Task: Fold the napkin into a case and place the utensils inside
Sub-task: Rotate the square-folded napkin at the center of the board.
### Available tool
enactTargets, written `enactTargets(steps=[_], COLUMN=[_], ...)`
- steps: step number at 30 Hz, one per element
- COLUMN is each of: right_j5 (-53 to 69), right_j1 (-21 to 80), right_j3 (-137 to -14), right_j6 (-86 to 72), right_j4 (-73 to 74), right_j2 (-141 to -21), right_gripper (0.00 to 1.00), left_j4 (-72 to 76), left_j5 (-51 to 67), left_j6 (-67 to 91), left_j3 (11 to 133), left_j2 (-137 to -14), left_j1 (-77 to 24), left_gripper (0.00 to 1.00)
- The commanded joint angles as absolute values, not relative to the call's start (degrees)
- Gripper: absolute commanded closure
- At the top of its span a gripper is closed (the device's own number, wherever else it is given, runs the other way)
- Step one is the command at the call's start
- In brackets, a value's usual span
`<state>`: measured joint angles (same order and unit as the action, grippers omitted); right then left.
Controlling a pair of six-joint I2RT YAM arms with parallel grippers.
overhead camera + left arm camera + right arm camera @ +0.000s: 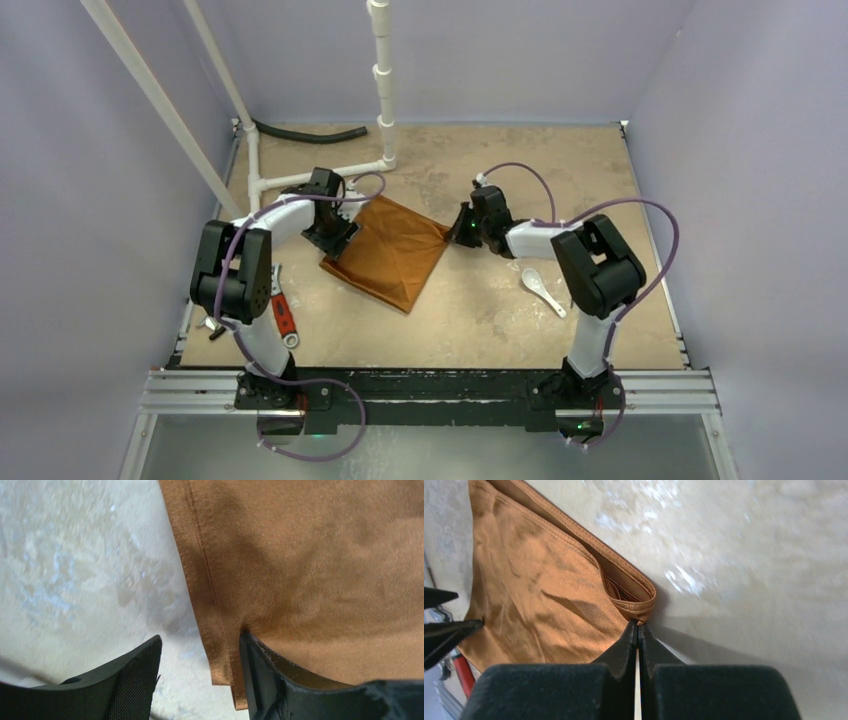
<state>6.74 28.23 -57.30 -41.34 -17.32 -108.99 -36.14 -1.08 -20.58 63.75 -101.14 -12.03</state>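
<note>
Overhead, the napkin (390, 255) lies folded on the table (480, 320) between the arms. The left hand (335, 235) is on its left edge, the right hand (462, 228) is at its right corner, and the white spoon (540, 288) lies well apart to the right. From the left wrist, the jaws stand open astride the hemmed edge, one finger on cloth and one on bare table; closing low should catch every layer. From the right wrist, the fingers are pressed shut, tips touching the folded corner; whether they pinch cloth I cannot tell.
</note>
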Motion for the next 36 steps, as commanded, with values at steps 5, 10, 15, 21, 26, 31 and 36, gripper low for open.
enactTargets(steps=[5,10,15,21,26,31,36], right_j5=[3.3,2.9,1.6,0.2,-0.1,5.0,8.8], right_j1=[28.3,27.3,26.8,26.8,26.8,26.7,26.8], right_j3=[-46.5,-49.9,-55.9,-59.9,-60.0,-58.7,-56.9], right_j6=[-40.6,-38.6,-36.1,-35.3,-36.0,-37.1,-38.2], right_j4=[-12.1,-7.6,-2.2,2.1,4.2,3.7,-1.4], right_j2=[-99.1,-97.5,-95.9,-95.6,-92.3,-89.9,-90.4], right_gripper=[1.0,0.86,0.65,0.75,0.78,0.79,0.9], left_j4=[-39.2,-43.2,-45.8,-41.6,-42.4,-43.8,-42.8], left_j5=[17.1,20.1,20.5,17.7,17.4,17.8,17.1], left_j6=[-20.8,-21.5,-22.1,-24.3,-24.5,-25.9,-26.5], left_j3=[72.5,77.1,84.0,90.6,102.5,110.1,111.7], left_j2=[-107.0,-103.5,-101.9,-109.5,-121.7,-128.5,-130.5], left_j1=[-12.0,-12.0,-12.1,-17.1,-18.0,-18.2,-19.4], left_gripper=[0.46,0.4,0.31,0.33,0.38,0.42,0.47])
